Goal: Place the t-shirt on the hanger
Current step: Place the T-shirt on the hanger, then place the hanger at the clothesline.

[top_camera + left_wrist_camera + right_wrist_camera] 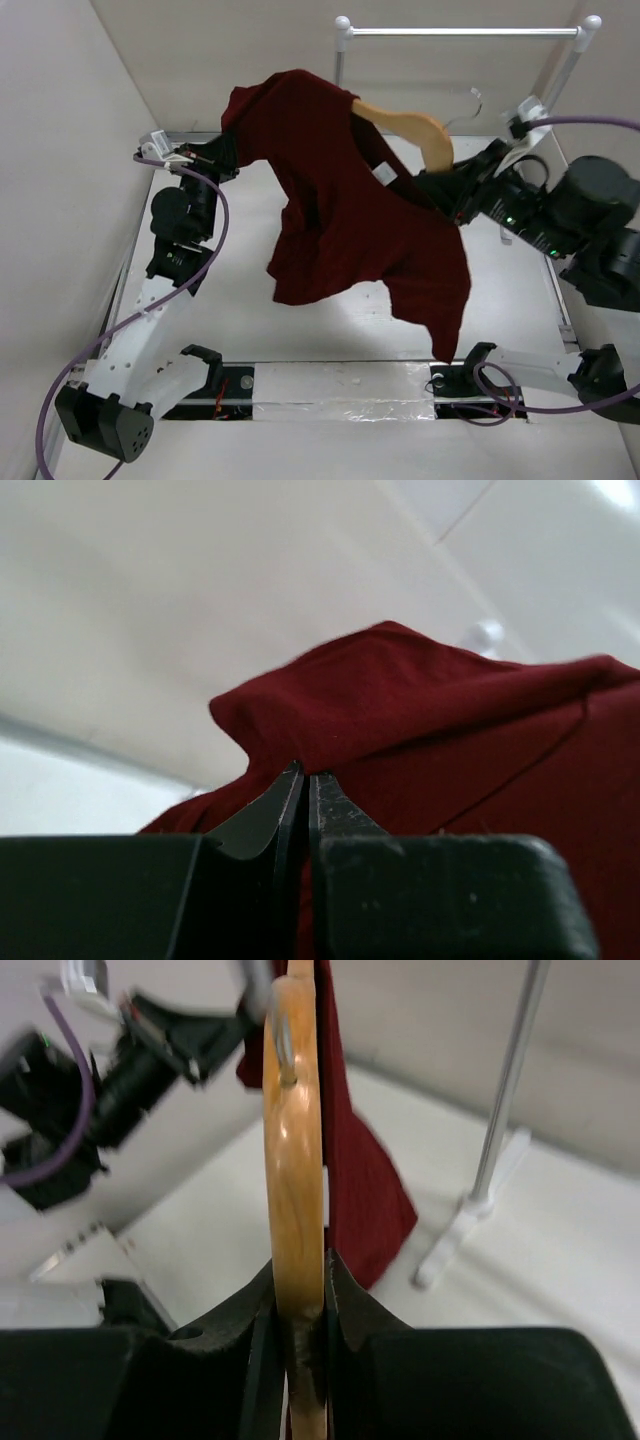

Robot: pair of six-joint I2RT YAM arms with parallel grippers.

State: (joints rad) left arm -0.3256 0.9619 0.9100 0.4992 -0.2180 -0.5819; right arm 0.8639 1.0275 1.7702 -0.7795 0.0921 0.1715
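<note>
The maroon t-shirt [340, 210] hangs in the air over the table, draped over one arm of the tan wooden hanger [412, 127]. My left gripper [222, 152] is shut on the shirt's upper left edge; in the left wrist view its jaws pinch a fold of red cloth [420, 720]. My right gripper [452, 188] is shut on the hanger's right arm; in the right wrist view the wood [295, 1160] stands upright between the jaws, with the shirt [355, 1160] hanging behind it. The hanger's thin metal hook [470, 100] points toward the rail. The hanger's left arm is hidden inside the shirt.
A white-and-silver clothes rail [465, 32] stands at the back right; its post and foot show in the right wrist view [500, 1140]. White walls close in the left and back. The table surface [330, 330] lies below the shirt.
</note>
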